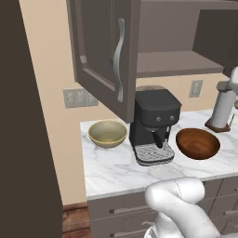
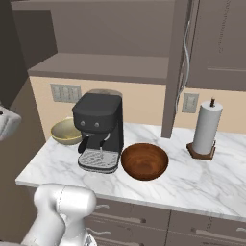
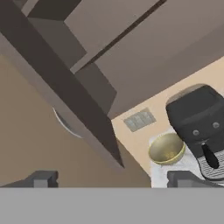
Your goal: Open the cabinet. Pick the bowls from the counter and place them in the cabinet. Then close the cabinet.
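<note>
On the marble tabletop (image 1: 111, 174), two bowls (image 1: 107, 133) flank a coffee machine (image 1: 153, 125) beneath the open cabinet (image 1: 104, 56); the pincer (image 3: 113, 179) stands spread apart, empty

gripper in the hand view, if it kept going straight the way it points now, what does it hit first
Most likely the open left door of the cabinet: its inner face and edge lie right ahead of the open gripper. The olive bowl and coffee machine sit off to one side. Depth is hard to judge.
</note>
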Robot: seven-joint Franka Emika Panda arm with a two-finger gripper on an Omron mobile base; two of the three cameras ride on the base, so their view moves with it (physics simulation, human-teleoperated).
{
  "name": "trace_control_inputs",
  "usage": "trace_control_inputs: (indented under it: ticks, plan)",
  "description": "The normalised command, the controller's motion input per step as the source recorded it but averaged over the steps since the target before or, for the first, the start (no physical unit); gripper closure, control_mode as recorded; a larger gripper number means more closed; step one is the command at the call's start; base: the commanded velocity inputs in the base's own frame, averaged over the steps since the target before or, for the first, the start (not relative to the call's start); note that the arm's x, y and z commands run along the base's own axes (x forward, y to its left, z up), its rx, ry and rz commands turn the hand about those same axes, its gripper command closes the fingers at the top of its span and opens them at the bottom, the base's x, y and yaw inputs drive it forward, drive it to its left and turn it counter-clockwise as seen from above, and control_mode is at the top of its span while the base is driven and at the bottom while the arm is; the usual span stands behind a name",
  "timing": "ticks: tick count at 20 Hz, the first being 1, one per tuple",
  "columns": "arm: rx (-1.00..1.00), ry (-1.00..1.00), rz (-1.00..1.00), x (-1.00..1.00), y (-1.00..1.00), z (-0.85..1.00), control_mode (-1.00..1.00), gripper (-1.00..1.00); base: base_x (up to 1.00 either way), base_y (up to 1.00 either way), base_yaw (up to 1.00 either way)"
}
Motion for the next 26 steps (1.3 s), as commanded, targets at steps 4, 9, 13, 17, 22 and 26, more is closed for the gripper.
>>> trace_control_inputs:
  ticks: [4,9,13,17,22,26]
  plan:
    - [0.11,-0.12,0.22,0.22,0.0,-0.98,-1.0,-1.0,0.0,0.0,0.0]
    - [0.38,0.23,0.19,0.51,-0.06,-0.26,-1.0,-1.0,0.0,0.0,0.0]
    - [0.48,0.28,0.12,0.68,0.0,-0.54,-1.0,-1.0,0.0,0.0,0.0]
    - [0.33,0.18,0.09,0.51,0.09,-0.41,-1.0,-1.0,0.0,0.0,0.0]
    - [0.3,0.07,0.04,0.29,0.42,-0.54,-1.0,-1.0,0.0,0.0,0.0]
    - [0.19,0.03,0.03,0.3,0.36,-0.12,-1.0,-1.0,0.0,0.0,0.0]
